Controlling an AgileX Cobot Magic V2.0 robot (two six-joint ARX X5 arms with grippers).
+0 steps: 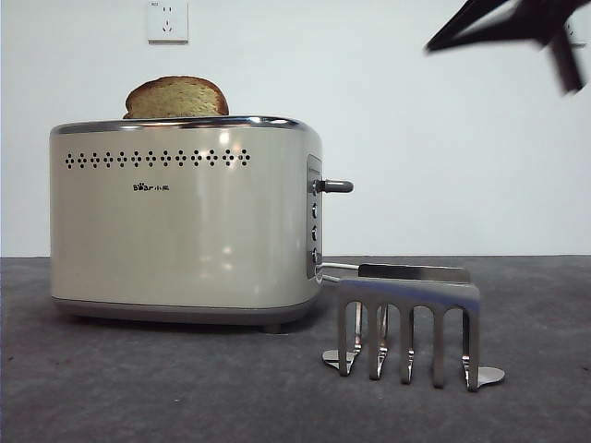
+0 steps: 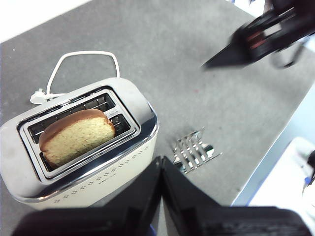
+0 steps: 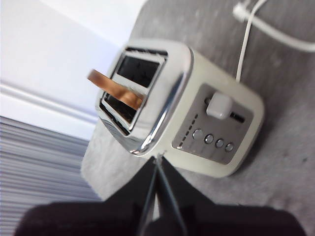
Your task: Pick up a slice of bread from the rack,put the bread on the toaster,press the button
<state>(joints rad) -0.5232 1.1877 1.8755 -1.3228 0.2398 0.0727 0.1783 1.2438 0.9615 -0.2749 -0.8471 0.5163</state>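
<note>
Toaster (image 1: 185,240): cream box at the left of the front view, standing on the grey table (image 1: 138,388), chrome rim on top, a row of dot holes and a small logo on its near face.
Slice of bread (image 1: 176,97): upright in one of the toaster's two slots, its domed brown crust rising above the rim; the left wrist view shows the speckled yellow-green crumb and the second slot beside it.
Lever (image 1: 334,186): sticks out from the toaster's right end panel, high up, with small round buttons (image 3: 212,139) in a row below it.
Cord (image 2: 83,61): white, looping on the table behind the toaster, plug lying at one end.
Rack (image 1: 411,328): shiny silver, low, just right of the toaster and nearer the camera, prongs bare.
Left gripper (image 2: 161,162): above the table over the toaster's near side, jaws together, nothing between them.
Right gripper (image 3: 157,162): in the air at the upper right of the front view, blurred, aimed at the toaster's button end; jaws together, holding nothing.
</note>
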